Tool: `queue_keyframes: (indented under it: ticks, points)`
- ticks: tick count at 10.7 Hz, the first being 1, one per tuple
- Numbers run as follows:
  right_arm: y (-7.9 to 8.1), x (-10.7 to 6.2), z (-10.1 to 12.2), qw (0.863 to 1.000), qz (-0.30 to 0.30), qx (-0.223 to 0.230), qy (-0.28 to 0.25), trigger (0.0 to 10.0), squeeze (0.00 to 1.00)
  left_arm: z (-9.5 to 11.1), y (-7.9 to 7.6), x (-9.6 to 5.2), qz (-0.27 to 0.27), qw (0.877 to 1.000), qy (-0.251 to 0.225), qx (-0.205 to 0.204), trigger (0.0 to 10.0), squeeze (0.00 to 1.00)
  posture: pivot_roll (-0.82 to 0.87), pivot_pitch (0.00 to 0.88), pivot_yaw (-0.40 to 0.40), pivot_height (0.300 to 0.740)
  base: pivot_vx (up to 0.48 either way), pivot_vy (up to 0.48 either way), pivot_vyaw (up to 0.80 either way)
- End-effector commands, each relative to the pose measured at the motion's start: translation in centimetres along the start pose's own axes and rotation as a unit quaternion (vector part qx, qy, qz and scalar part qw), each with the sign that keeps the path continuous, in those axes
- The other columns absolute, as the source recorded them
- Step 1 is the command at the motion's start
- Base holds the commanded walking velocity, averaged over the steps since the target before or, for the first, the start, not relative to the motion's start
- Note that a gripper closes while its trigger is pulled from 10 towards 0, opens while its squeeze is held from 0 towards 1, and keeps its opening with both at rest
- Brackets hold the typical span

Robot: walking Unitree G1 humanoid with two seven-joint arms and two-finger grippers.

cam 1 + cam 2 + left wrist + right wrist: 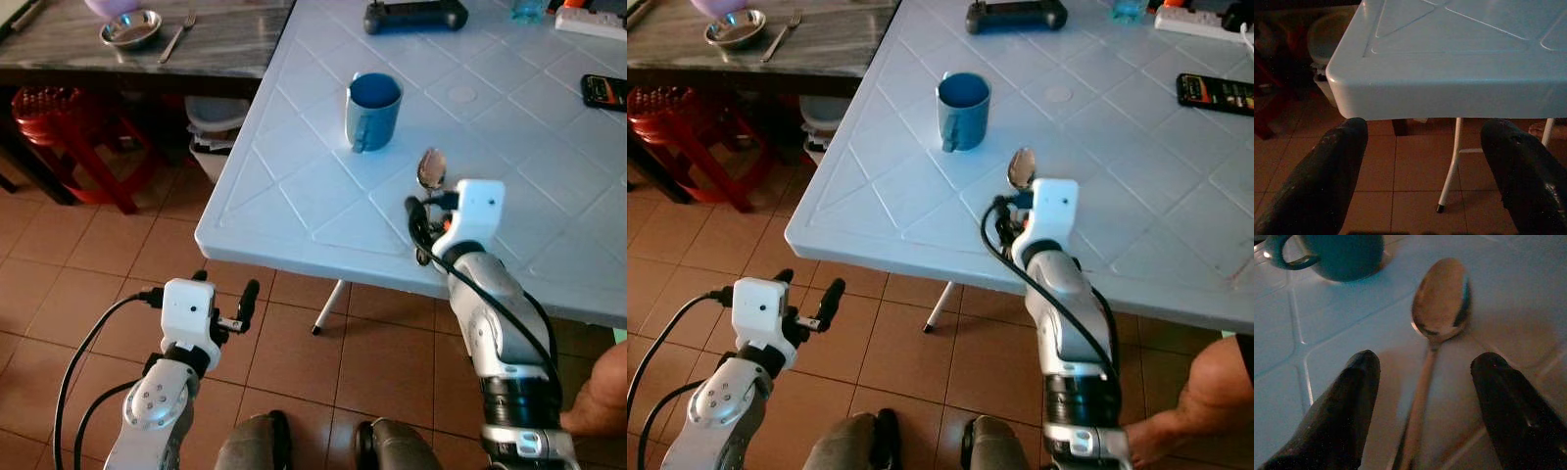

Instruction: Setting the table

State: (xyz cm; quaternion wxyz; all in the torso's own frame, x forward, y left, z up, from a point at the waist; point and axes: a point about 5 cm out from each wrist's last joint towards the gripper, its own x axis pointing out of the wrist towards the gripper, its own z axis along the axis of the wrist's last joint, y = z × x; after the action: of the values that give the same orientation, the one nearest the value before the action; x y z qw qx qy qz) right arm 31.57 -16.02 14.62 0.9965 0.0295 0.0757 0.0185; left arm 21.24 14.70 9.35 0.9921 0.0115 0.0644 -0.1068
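A metal spoon (431, 168) lies on the white plastic table (294, 196), its bowl pointing toward the blue mug (373, 110) that stands upright a little further in. My right gripper (1425, 362) hovers low over the spoon, open, with the handle (1418, 401) running between the two black fingers and not clamped. The mug (1342, 254) sits just beyond the spoon's bowl (1440, 298). My left gripper (225, 289) hangs open in front of the table's near corner (1347, 83), holding nothing.
A dark table at the back left carries a metal bowl (130, 27) and a fork (178, 37), with a red stool (59, 113) beneath. A game controller (415, 15), a phone (604, 91) and a power strip (591, 20) lie on the white table. A person's limb (602, 392) shows at the lower right.
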Motion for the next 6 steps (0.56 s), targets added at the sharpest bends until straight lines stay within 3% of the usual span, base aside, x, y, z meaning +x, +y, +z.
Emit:
queue_keyframes:
  ticks: [1, 2, 4, 5, 6]
  points:
    - [0.3, 0.2, -0.4, 1.0, 0.007, 0.005, 0.019, 0.0, 0.0, -0.2, 0.2, -0.3, 0.003, 1.0, 0.006, 0.001, 10.0, 0.0, 0.0, 0.187, 0.071, 0.74, 0.0, 0.0, 0.0]
    - [0.3, 0.4, -0.4, 1.0, 0.008, 0.006, 0.027, 0.0, 0.0, -0.2, 0.1, -0.3, 0.003, 1.0, 0.006, -0.001, 10.0, 0.0, 0.0, 0.188, 0.07, 0.74, 0.0, 0.0, 0.0]
    - [0.5, 0.9, -1.0, 0.997, 0.022, 0.0, 0.068, 10.0, 0.0, -0.4, 0.2, -0.2, 0.002, 1.0, 0.009, 0.001, 10.0, 0.0, 0.0, 0.186, 0.065, 0.74, 0.0, 0.0, 0.0]
    - [0.4, 0.8, -1.4, 0.997, 0.018, -0.005, 0.079, 10.0, 0.0, -0.4, 0.2, -0.2, 0.003, 1.0, 0.009, 0.001, 10.0, 0.0, 0.0, 0.185, 0.062, 0.74, 0.0, 0.0, 0.0]
    - [-0.1, 0.6, -2.0, 0.996, 0.014, 0.001, 0.093, 0.0, 0.0, -0.4, 0.2, -0.1, 0.004, 1.0, 0.009, 0.0, 10.0, 0.0, 0.0, 0.186, 0.063, 0.74, 0.0, 0.0, 0.0]
